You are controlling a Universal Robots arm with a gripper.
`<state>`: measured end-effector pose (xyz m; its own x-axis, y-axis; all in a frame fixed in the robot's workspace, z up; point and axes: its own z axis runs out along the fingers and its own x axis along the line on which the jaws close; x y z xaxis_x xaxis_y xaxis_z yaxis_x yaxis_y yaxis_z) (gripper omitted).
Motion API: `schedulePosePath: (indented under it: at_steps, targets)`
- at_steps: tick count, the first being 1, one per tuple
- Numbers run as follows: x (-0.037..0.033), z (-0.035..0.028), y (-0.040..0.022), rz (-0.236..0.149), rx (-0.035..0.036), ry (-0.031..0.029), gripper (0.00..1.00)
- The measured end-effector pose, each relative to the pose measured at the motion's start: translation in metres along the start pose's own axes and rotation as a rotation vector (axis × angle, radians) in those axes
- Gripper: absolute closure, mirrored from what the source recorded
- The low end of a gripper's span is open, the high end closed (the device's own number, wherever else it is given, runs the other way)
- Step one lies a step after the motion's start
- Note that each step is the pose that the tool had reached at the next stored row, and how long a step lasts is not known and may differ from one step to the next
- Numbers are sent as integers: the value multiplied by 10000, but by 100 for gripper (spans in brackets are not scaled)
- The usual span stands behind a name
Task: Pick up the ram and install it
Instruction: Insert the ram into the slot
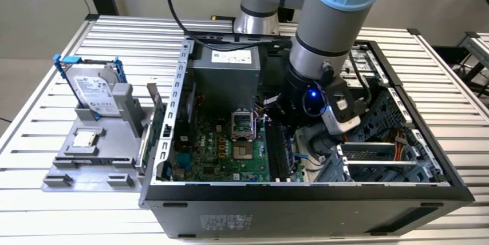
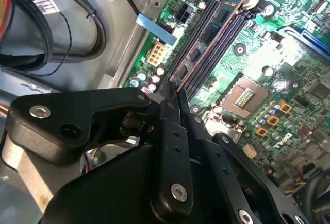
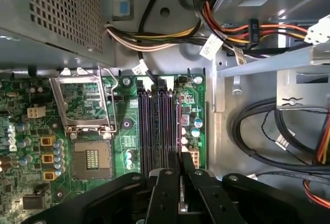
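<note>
At the memory slots (image 3: 154,126), the jaws clamp the ram (image 3: 180,190).

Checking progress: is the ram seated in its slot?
Cannot tell; the gripper clamps the ram, aligned along the memory slots.

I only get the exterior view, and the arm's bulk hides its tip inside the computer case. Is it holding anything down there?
Observer: Yes. In both wrist views the gripper is shut on the ram, a thin dark stick seen edge-on in the first.
Operator: Where does that stick sit?
Observer: It runs lengthwise alongside the long dark slots, on the side away from the square socket. I cannot tell whether it is pressed in.
Operator: Are those other slots filled?
Observer: In the first wrist view they look empty.
</note>
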<state>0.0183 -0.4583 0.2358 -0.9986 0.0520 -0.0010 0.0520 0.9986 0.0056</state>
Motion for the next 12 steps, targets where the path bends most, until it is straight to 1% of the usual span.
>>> schedulePosePath:
  at_steps: [4,7,12]
  targets:
    - [6,67,-1,-115,-1,1,100]
    - [9,88,-1,-316,0,2,100]
    - [9,124,4,-323,1,6,100]
